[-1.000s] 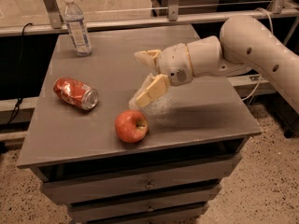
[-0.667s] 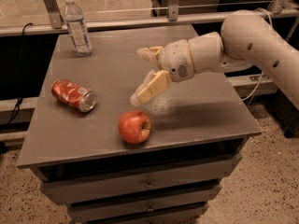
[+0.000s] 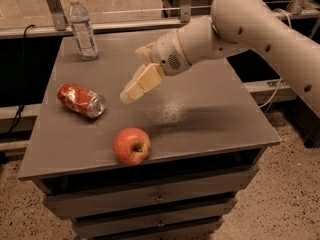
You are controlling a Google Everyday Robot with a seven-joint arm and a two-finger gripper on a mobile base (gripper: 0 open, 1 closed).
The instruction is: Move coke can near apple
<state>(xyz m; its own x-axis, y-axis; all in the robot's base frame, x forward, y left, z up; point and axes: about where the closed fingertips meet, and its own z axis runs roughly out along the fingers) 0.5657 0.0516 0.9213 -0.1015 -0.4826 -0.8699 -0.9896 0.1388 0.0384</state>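
Note:
The coke can (image 3: 80, 100), red and dented, lies on its side on the left part of the grey table (image 3: 210, 114), its silver top facing right. The apple (image 3: 131, 145), red with yellowish patches, sits near the table's front edge, a little to the right of the can and closer to me. My gripper (image 3: 131, 75) hangs above the table just right of the can and behind the apple. It is open and empty, with its cream fingers (image 3: 141, 83) pointing left toward the can.
A clear plastic water bottle (image 3: 82, 26) stands upright at the table's back left corner. The table tops a set of drawers (image 3: 155, 199). A metal rail (image 3: 125, 24) runs behind it. My white arm (image 3: 250, 19) reaches in from the right.
My gripper has moved left across the table, closer to the can. The apple has moved a little left and toward the table's front edge. The can and the bottle lie where they were.

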